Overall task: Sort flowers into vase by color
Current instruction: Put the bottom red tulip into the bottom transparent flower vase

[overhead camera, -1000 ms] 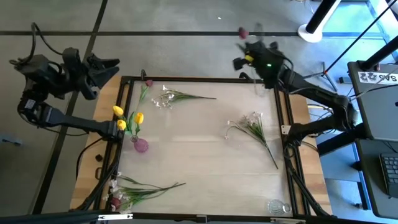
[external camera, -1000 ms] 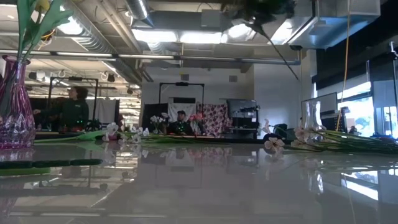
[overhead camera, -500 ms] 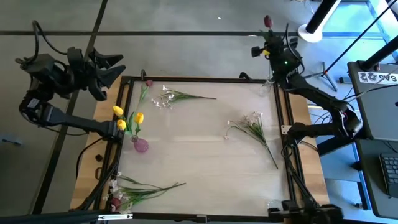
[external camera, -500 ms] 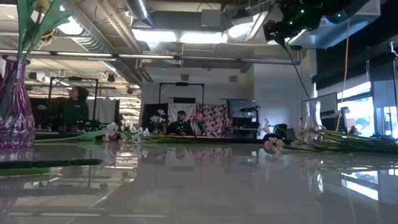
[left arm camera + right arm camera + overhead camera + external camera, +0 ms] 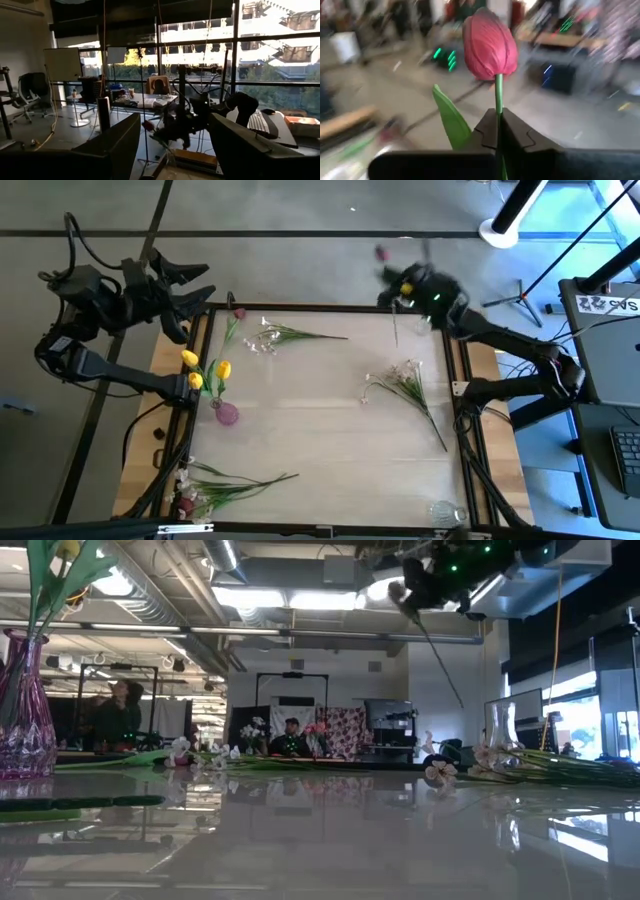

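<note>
My right gripper point(image 5: 398, 278) is high above the table's far right corner, shut on a dark red tulip point(image 5: 490, 42); it also shows at the top of the low view point(image 5: 425, 580). My left gripper point(image 5: 190, 283) is open and empty, high over the far left corner; its fingers stand wide apart in the left wrist view point(image 5: 172, 145). A purple vase point(image 5: 227, 414) stands at the left edge with yellow tulips point(image 5: 222, 368) stuck in it. White-pink sprays point(image 5: 405, 385) lie on the table. Another dark red tulip point(image 5: 238, 311) lies at the far left. My right gripper pinches the tulip's thin green stem point(image 5: 498, 107) between its two fingers, a short way below the flower head. The head and one leaf point(image 5: 452, 120) stick out past the fingertips. The tulip is lifted clear, and its long stem point(image 5: 395, 330) hangs down toward the table.
A second spray point(image 5: 295, 335) lies at the far middle, and a bunch of sprays point(image 5: 225, 485) at the near left corner. A clear glass vessel point(image 5: 447, 512) stands at the near right corner. A dark frame point(image 5: 455, 400) rims the table. People show in the room behind point(image 5: 118, 715).
My right gripper has swung with the tulip toward the far right, then back toward the left and down, tipping so that the head now points far-left. The tulip stays held and clear of the table. My left gripper has crept toward the table's right.
</note>
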Robot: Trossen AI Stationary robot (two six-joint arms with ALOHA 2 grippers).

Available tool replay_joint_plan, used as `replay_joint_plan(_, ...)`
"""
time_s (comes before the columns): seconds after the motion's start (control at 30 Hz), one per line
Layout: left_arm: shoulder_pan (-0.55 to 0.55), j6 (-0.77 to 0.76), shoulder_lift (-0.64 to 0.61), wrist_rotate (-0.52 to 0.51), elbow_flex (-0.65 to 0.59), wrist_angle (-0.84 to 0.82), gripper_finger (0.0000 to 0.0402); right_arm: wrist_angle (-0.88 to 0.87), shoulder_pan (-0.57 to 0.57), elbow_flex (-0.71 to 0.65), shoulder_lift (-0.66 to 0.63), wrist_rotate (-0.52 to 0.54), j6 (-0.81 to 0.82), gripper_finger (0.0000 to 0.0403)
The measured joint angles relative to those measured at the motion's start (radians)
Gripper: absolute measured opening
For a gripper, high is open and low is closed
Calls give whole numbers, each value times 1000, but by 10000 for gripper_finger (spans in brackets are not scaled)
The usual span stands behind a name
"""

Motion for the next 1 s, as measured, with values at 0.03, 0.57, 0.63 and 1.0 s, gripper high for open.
replay_joint_plan(0.03, 0, 5, 1, 0, 0, 0, 231, -44, 42, 0, 0, 3, 44, 3)
replay_joint_plan(0.57, 0, -29, 0, 20, 0, -10, 231, -447, 526, 1, 284, -124, 682, 3)
replay_joint_plan(0.63, 0, -28, 0, 44, 0, -10, 231, -444, 544, 1, 359, -154, 710, 5)
replay_joint_plan(1.0, 0, -133, 1, 121, 0, -9, 231, -413, 544, 2, 554, -323, 802, 69)
